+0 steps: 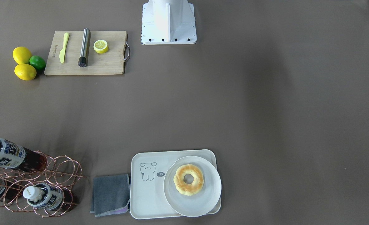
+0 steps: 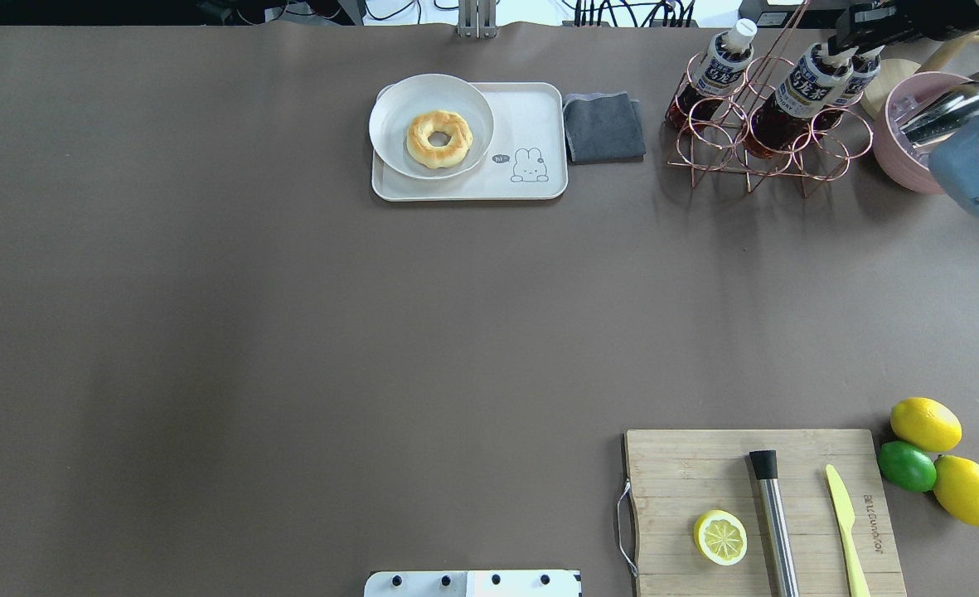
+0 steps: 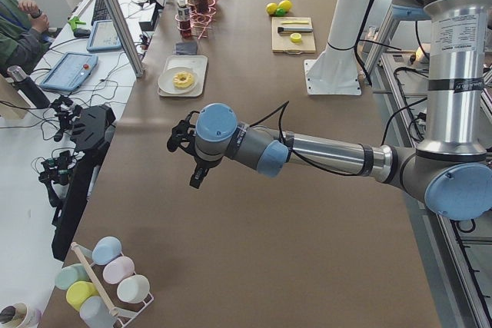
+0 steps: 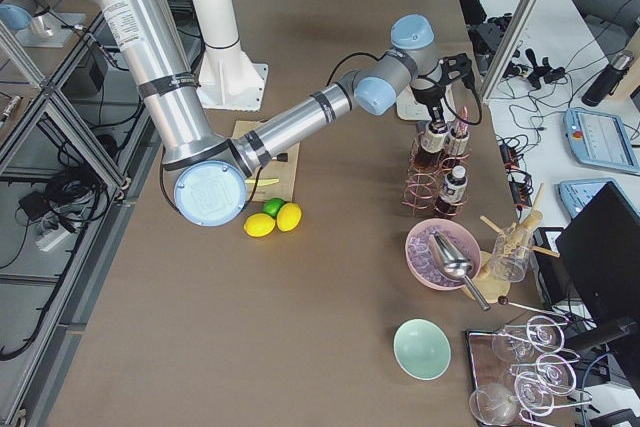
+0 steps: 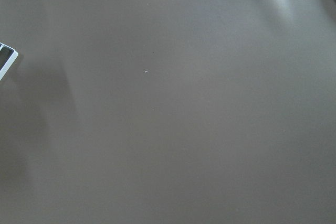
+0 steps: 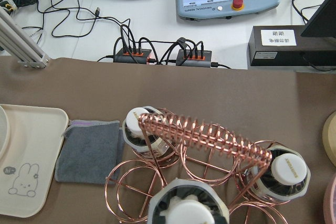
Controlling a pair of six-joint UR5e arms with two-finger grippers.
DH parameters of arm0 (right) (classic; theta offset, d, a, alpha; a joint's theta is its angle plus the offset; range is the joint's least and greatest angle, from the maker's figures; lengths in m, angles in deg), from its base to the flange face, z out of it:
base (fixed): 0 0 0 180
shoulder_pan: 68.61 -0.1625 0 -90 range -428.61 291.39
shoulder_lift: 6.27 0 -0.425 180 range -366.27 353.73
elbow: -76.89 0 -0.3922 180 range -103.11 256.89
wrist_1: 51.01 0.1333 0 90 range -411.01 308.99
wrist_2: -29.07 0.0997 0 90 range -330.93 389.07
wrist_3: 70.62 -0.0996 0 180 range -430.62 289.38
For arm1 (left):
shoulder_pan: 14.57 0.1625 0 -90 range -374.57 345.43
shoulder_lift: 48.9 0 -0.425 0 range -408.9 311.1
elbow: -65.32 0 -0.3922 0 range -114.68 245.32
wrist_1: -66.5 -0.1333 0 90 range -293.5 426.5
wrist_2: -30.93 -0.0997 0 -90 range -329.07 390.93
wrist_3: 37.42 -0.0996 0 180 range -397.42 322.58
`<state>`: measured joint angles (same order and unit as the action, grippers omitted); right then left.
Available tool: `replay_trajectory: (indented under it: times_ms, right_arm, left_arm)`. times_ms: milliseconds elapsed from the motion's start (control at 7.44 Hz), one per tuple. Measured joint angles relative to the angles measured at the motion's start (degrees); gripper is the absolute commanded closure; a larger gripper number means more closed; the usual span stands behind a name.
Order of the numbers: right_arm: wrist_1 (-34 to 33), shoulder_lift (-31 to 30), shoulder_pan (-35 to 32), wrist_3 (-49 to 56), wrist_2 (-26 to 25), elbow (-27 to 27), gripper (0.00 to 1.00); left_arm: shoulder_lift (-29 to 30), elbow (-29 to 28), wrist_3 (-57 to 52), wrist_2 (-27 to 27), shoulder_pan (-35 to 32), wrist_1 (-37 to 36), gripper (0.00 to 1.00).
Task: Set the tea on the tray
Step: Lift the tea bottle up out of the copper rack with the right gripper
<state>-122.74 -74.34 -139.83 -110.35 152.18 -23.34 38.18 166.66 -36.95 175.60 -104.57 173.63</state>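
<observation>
Three tea bottles stand upright in a copper wire rack (image 1: 62,168). My right gripper (image 2: 850,41) is at the white cap of the middle tea bottle (image 2: 811,81), also seen at the left edge of the front view (image 1: 9,153) and directly below the right wrist camera (image 6: 186,211). Its fingers are closed on the cap. The other two bottles (image 2: 721,62) (image 2: 858,79) sit beside it. The cream tray (image 2: 530,108) with the rabbit drawing lies left of the rack. My left gripper (image 3: 182,134) hovers over bare table, far from everything; I cannot tell its state.
A white plate (image 1: 196,206) with a donut (image 1: 188,179) fills half of the tray. A grey cloth (image 1: 111,194) lies between tray and rack. A pink bowl (image 2: 903,157) stands right of the rack. A cutting board (image 1: 109,65) and lemons (image 1: 25,72) are near the robot's base.
</observation>
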Motion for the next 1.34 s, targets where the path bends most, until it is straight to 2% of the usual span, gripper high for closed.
replay_trajectory:
  times_ms: [403, 806, 1075, 1343]
  right_arm:
    - [-11.51, 3.23, -0.48, -0.52, 0.95, -8.02, 1.00]
    - [-17.00, 9.52, 3.90, -5.56, -1.17, -10.05, 1.00]
    - [-20.34, 15.84, 12.65, -12.46, -8.63, -9.90, 1.00]
    - [-27.46, 22.63, 21.52, -17.28, -16.46, -9.55, 1.00]
  left_arm:
    - [-0.58, -0.08, -0.06, 0.00, 0.00, 0.23, 0.02]
    - [-2.15, -0.12, 0.09, 0.14, 0.00, 1.89, 0.02]
    - [-2.64, -0.02, 0.13, 0.32, 0.00, 2.08, 0.02]
    - [-2.64, -0.10, 0.21, 0.39, 0.00, 2.08, 0.02]
